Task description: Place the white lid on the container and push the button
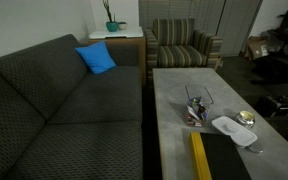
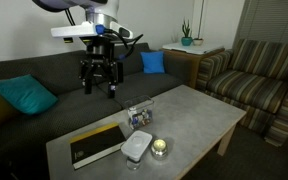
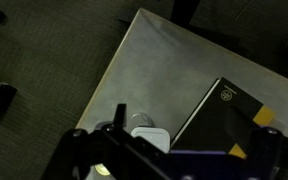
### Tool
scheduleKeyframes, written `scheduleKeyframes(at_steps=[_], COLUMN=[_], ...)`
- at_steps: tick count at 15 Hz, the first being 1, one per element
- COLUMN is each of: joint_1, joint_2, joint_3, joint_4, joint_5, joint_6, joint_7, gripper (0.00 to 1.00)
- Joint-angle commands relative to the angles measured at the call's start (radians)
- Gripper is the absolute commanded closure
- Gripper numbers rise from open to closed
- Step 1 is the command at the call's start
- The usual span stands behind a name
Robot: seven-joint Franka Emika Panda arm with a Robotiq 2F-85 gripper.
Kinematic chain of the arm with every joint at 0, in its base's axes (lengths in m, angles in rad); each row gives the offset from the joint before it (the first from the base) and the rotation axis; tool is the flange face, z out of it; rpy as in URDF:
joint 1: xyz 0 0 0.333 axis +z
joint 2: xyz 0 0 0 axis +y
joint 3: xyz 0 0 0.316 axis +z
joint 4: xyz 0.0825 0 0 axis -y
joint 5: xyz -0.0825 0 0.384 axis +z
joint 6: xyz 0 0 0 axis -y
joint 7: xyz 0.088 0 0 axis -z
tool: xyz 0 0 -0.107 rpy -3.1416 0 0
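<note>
White and probably thin moulded plastic, the white lid [image 2: 136,146] rests propped on a small clear glass item on the worktop [image 2: 199,115] near its front edge, just beside the container [image 2: 139,118] and not yet on it. I judge it light and fairly stiff. Its smooth top is likely slippery and it sits so low that there is little to grip from above. The slightly raised rim is the place to take hold, pinching across a short side or one long edge, and gently, since a hard squeeze could flex it or skate it off the glass item. The container stands upright, see-through with dark rim parts. It looks light enough to shift or tip if the lid is pressed down off-centre, and I cannot make out any button at this size. A round yellowish tin [image 2: 161,148] sits close beside the lid, and a black book [image 2: 94,143] with a yellow edge lies on the lid's other side, so there is little room on either flank. The gripper [image 2: 99,88] hangs well above and apart from all this, over the end of the table with the book and lid. Its jaws look spread with nothing between them. In the wrist view the lid [image 3: 149,133] shows only partly.
</note>
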Motion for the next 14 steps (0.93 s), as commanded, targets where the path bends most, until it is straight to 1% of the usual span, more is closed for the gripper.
scheduleKeyframes(at_steps=[1, 2, 4, 6, 8, 11, 13, 14], joint_1=[0.011, 0.008, -0.007, -0.011, -0.024, -0.020, -0.014, -0.014], joint_2=[0.003, -0.015, 0.013, 0.080, 0.152, 0.267, 0.344, 0.383], joint_3=[-0.011, -0.007, 0.000, -0.004, 0.004, -0.003, -0.008, -0.008], joint_4=[0.007, -0.023, -0.016, 0.019, 0.065, 0.161, 0.240, 0.284], joint_5=[0.006, 0.005, 0.046, 0.075, 0.128, 0.150, 0.155, 0.152], joint_6=[-0.003, 0.057, 0.161, 0.283, 0.356, 0.386, 0.356, 0.311], joint_7=[-0.006, -0.012, -0.010, 0.001, -0.017, -0.012, -0.008, -0.016], gripper=[0.00, 0.00, 0.00, 0.00, 0.00, 0.00, 0.00, 0.00])
